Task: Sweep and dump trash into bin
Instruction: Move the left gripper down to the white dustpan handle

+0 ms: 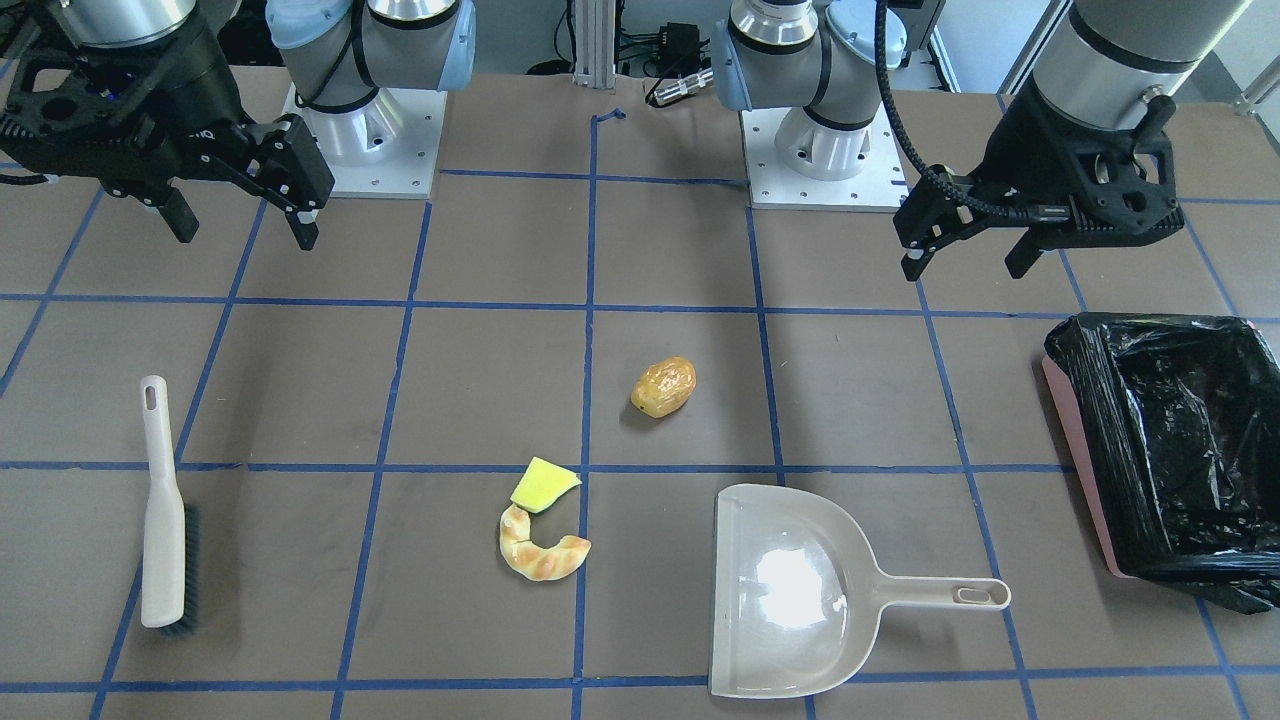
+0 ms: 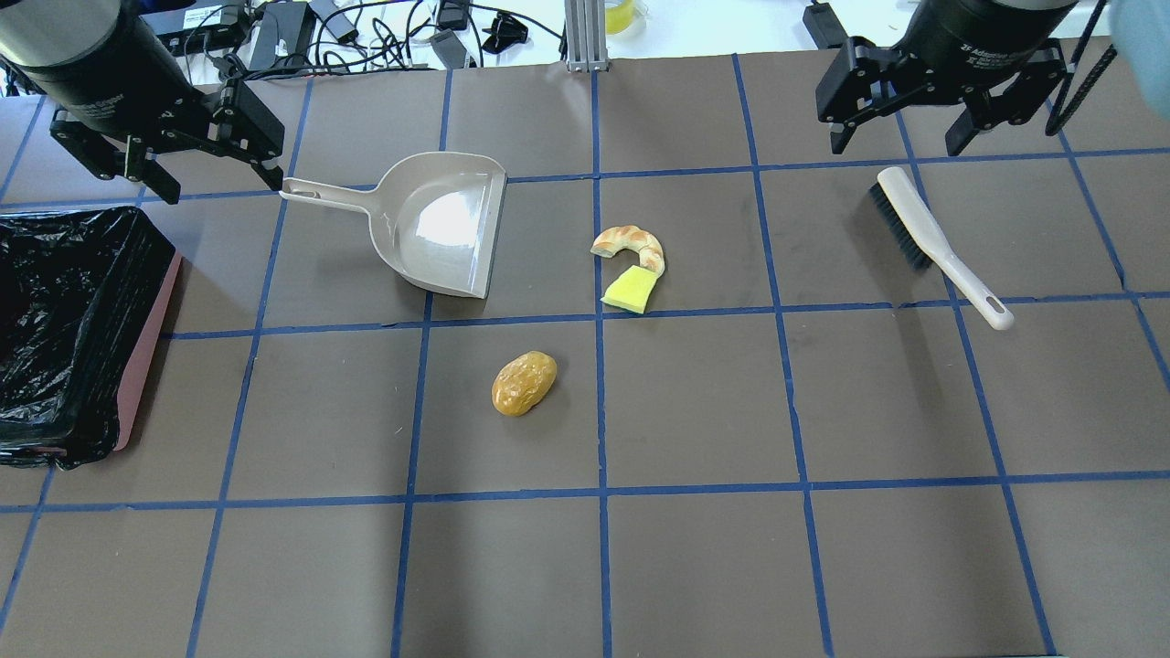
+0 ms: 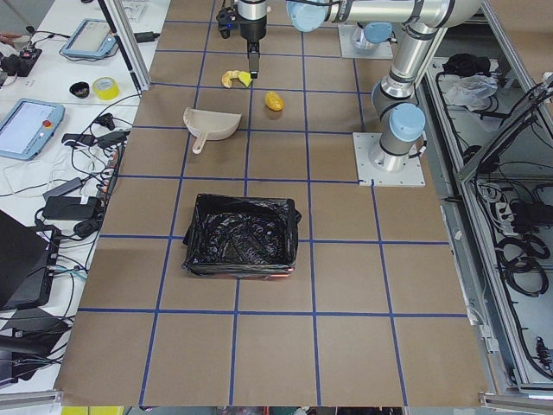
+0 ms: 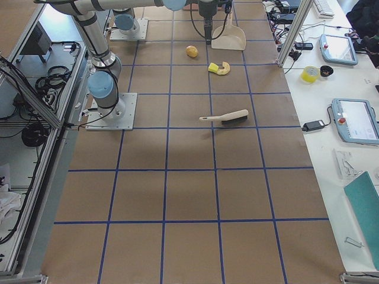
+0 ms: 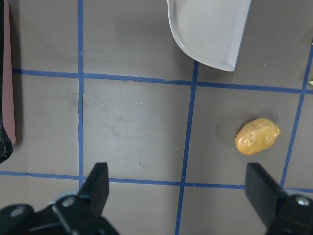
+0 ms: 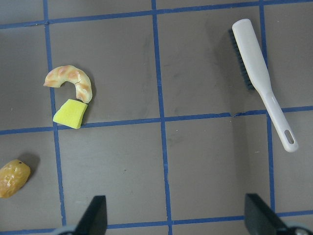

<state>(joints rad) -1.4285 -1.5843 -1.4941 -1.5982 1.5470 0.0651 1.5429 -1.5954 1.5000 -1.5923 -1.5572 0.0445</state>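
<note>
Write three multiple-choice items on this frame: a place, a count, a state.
1. What lies nearest the sponge? A potato B croissant C brush
2. How many trash pieces lie on the table? A one B two C three
3. Left gripper and right gripper are: A both open, empty B both shut C gripping brush and dustpan

Answers: B, the croissant abuts the sponge; C, potato, croissant, sponge; A, fingers spread, brush and dustpan lie free.

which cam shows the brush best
Right wrist view: the brush is largest there, bristles and handle hole clear. Overhead and front-facing show it whole but smaller, exterior right tiny; left wrist and exterior left don't show it.
</note>
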